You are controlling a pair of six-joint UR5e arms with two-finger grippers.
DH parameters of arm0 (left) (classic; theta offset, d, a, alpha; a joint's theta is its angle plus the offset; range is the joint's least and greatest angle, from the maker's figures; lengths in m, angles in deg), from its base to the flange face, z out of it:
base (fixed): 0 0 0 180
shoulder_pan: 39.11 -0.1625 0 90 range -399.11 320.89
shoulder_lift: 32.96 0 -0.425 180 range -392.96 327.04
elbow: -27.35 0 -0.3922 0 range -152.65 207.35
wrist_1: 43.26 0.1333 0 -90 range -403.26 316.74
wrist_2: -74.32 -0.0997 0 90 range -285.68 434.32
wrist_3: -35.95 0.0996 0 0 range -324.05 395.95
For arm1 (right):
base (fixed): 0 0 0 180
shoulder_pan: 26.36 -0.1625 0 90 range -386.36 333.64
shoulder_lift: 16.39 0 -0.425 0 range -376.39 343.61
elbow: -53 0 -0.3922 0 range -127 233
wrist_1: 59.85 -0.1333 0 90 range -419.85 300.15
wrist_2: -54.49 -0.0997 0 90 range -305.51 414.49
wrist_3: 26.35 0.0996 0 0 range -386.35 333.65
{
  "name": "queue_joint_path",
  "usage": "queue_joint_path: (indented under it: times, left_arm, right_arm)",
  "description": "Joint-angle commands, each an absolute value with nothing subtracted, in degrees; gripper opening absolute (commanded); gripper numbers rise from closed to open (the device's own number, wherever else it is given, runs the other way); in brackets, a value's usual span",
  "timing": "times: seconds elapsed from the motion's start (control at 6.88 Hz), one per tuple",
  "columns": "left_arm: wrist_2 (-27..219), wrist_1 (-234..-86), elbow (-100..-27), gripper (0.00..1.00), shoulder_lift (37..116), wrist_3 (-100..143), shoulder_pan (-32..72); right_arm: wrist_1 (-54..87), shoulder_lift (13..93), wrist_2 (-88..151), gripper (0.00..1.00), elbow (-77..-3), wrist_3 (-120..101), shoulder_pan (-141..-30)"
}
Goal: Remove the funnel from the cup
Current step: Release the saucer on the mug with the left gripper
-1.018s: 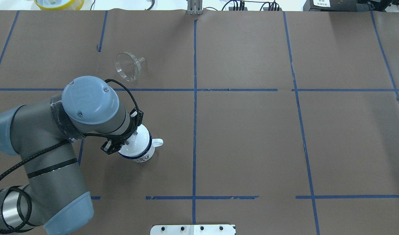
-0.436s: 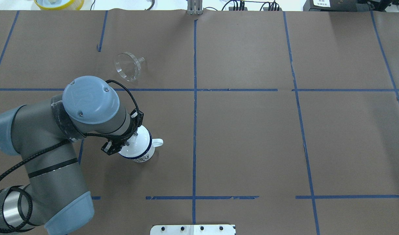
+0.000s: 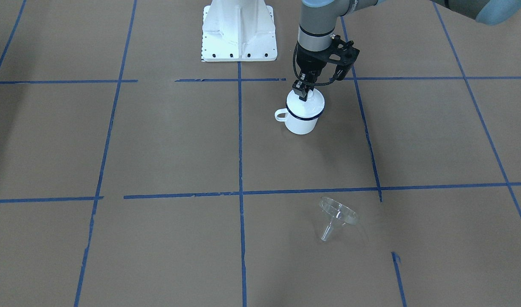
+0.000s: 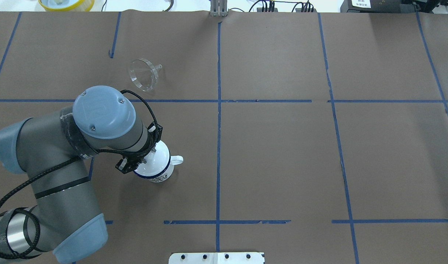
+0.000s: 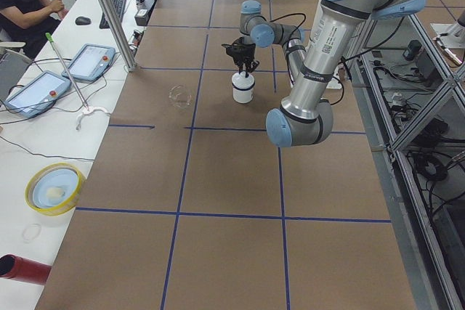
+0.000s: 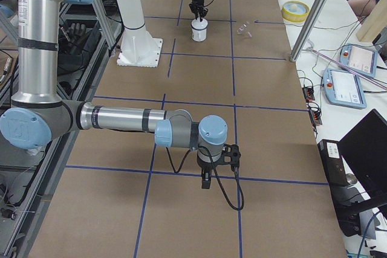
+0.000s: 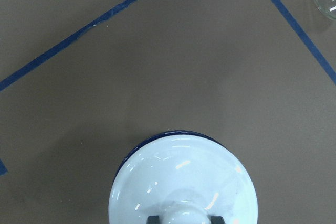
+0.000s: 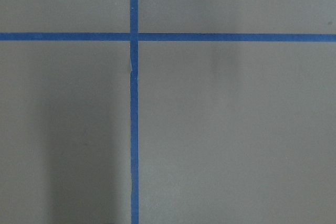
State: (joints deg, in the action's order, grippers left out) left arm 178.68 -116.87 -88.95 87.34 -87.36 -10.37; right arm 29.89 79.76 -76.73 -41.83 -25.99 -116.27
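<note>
You can see the funnel (image 4: 144,74) lying on its side on the tabletop (image 4: 282,157), well apart from the cup (image 3: 302,121), where the left fingers (image 7: 153,219) clamp the knob (image 7: 184,214) of the white lid (image 7: 184,177), while the right fingers (image 6: 205,180) are wide apart.

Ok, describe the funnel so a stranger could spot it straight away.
On the brown table gridded with blue tape, look one square beyond the lidded white cup, away from the robot. The funnel lies there alone on its side: the only clear, see-through thing.
</note>
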Motion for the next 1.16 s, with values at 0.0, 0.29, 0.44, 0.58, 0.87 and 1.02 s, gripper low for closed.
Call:
queue_joint_path:
  times: [0.0,0.29,0.44,0.58,0.87,1.02]
  left_arm:
    - [178.7,-116.9,-89.1,0.0,87.2,-87.4,-10.4]
    - [178.7,-116.7,-89.3,0.41,87.0,-87.4,-10.4]
    - [178.8,-116.7,-89.4,0.41,87.0,-87.4,-10.4]
    - [178.8,-116.7,-89.2,0.53,86.9,-87.4,-10.4]
    - [179.4,-116.8,-89.5,1.0,87.0,-87.4,-10.4]
    - [179.5,-116.7,-89.8,1.0,87.0,-86.7,-10.4]
  right_arm:
    - [29.9,79.8,-76.7,1.0,-41.8,-26.0,-116.3]
    - [29.9,79.8,-76.7,1.0,-41.8,-26.0,-116.3]
    - [29.9,79.8,-76.7,1.0,-41.9,-26.0,-116.3]
    - [29.9,79.8,-76.7,1.0,-41.9,-26.0,-116.3]
    - [29.9,79.8,-76.7,1.0,-41.8,-26.0,-116.3]
    - [29.9,79.8,-76.7,1.0,-41.8,-26.0,-116.3]
